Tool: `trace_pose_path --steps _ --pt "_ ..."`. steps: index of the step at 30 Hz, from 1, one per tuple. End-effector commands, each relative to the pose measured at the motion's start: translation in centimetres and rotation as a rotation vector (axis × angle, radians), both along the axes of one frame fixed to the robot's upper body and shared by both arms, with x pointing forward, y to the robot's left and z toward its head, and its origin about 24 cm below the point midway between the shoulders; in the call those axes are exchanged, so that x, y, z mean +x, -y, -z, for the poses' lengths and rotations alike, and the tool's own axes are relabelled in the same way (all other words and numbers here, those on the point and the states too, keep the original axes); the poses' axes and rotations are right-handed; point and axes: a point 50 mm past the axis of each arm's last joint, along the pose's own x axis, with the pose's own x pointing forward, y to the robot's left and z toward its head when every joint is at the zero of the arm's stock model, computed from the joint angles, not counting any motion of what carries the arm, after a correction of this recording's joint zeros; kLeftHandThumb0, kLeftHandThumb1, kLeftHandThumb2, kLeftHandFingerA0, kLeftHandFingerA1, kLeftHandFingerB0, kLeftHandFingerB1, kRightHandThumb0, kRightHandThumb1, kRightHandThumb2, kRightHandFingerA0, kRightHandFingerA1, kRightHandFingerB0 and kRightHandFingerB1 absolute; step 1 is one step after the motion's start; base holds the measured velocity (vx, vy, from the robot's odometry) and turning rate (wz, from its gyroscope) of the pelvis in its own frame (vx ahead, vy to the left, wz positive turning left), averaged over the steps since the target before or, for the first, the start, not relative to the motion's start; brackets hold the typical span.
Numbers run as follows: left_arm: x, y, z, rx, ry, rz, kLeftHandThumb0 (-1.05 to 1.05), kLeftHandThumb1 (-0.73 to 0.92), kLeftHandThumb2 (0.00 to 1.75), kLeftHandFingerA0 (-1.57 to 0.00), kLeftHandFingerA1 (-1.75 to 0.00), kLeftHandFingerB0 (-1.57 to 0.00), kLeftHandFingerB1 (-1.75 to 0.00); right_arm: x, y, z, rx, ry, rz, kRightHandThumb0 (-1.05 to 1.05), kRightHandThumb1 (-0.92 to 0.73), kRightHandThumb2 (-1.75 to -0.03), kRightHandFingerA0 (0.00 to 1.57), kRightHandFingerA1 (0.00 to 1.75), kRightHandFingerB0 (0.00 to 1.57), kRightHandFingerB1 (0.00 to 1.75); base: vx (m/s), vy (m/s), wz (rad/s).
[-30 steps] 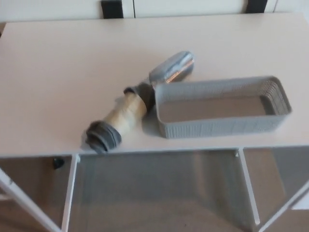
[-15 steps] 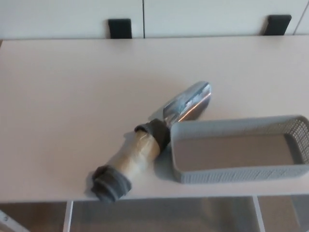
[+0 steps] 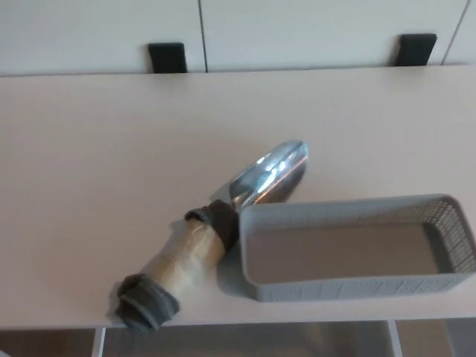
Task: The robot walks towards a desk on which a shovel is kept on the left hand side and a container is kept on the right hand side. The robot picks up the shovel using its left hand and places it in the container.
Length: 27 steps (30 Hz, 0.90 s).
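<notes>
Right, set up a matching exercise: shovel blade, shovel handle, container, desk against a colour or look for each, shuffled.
Things:
1. shovel blade
2. shovel handle
3. container
4. desk

Looks:
A. grey woven walls
B. pale, plain surface
C. shiny silver metal
D. tan wrap with dark grey ends

Pairs: 1-C, 2-D, 3-A, 4-B

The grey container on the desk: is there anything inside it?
Nothing shows inside the container: only its bare floor. Its near wall hides a strip of that floor. The shovel lies on the desk beside it.
</notes>
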Motion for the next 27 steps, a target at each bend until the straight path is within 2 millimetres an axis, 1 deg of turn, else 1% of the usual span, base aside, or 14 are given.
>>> trace_pose_path --steps 1,3,8,21,27 --pt "-0.25 -0.87 -0.35 0.027 -0.014 0.01 -0.41 0.52 0.77 -0.26 -0.52 -0.28 -0.42 -0.24 0.17 -0.18 -0.01 0.024 0.003 -0.44 -0.55 -0.56 0.48 0.41 0.38 0.37 -0.07 0.379 -0.16" --pt "-0.09 -0.91 -0.39 0.029 -0.012 0.012 -0.41 0.52 0.77 -0.26 -0.52 -0.28 -0.42 -0.17 0.13 -0.14 -0.008 0.026 0.005 -0.44 -0.55 -0.56 0.48 0.41 0.38 0.37 -0.09 0.273 0.0" --pt "-0.18 -0.93 -0.39 0.029 -0.014 0.012 -0.41 0.52 0.77 -0.26 -0.52 -0.28 -0.42 -0.24 0.13 -0.12 -0.008 0.025 0.005 -0.44 -0.55 -0.56 0.48 0.41 0.38 0.37 -0.11 0.04 0.01" --pt "-0.08 -0.97 -0.44 0.028 -0.009 0.009 -0.41 0.52 0.77 -0.26 -0.52 -0.28 -0.42 0.01 0.09 -0.17 -0.009 0.033 0.0 -0.44 -0.55 -0.56 0.48 0.41 0.38 0.37 -0.16 -0.124 -0.04" --pt "0.31 -0.98 -0.53 0.029 0.003 0.009 -0.41 0.52 0.77 -0.26 -0.52 -0.28 -0.42 0.5 0.08 -0.27 -0.009 0.045 -0.003 -0.44 -0.55 -0.56 0.48 0.41 0.38 0.37 -0.08 0.039 -0.03"
